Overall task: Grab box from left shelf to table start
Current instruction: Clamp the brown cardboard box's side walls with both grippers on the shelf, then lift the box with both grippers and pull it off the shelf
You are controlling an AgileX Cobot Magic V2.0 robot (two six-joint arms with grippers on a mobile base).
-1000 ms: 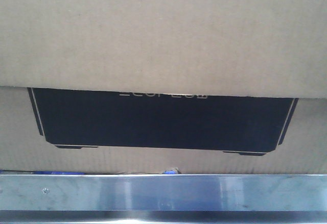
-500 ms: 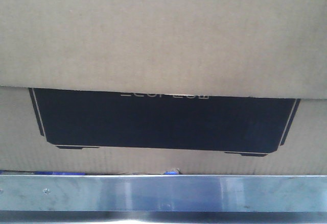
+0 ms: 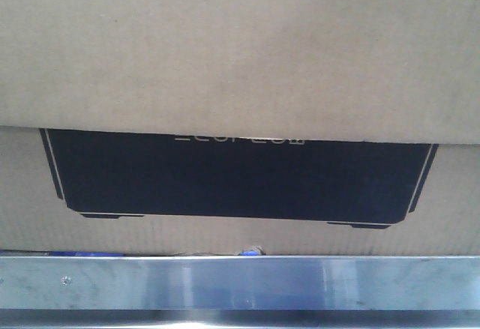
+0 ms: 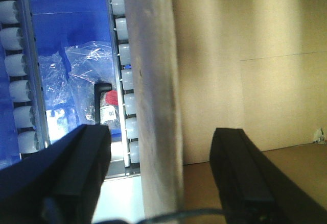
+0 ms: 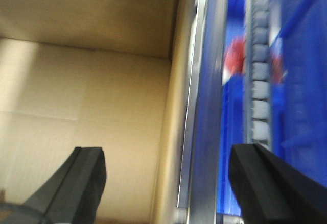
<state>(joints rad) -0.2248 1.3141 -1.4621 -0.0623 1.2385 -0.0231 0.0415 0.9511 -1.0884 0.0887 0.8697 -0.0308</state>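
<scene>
The tan cardboard box [image 3: 240, 52] fills the front view, its black printed panel [image 3: 240, 179] low on the near face. It rests just behind the left shelf's silver front rail [image 3: 240, 282]. In the left wrist view my left gripper [image 4: 161, 134] is open and straddles the box's upright left wall [image 4: 153, 81], one finger inside the box and one outside, with gaps on both sides. In the right wrist view my right gripper [image 5: 169, 152] is open in the same way around the right wall [image 5: 171, 132]. The box's bare inside [image 5: 87, 81] shows there.
A blue bin [image 4: 66, 40] holding clear bagged parts [image 4: 87, 76] sits left of the box, beyond a track of white rollers [image 4: 125, 71]. Right of the box run a metal rail [image 5: 204, 106], grey rollers [image 5: 259, 81] and another blue bin [image 5: 301, 81].
</scene>
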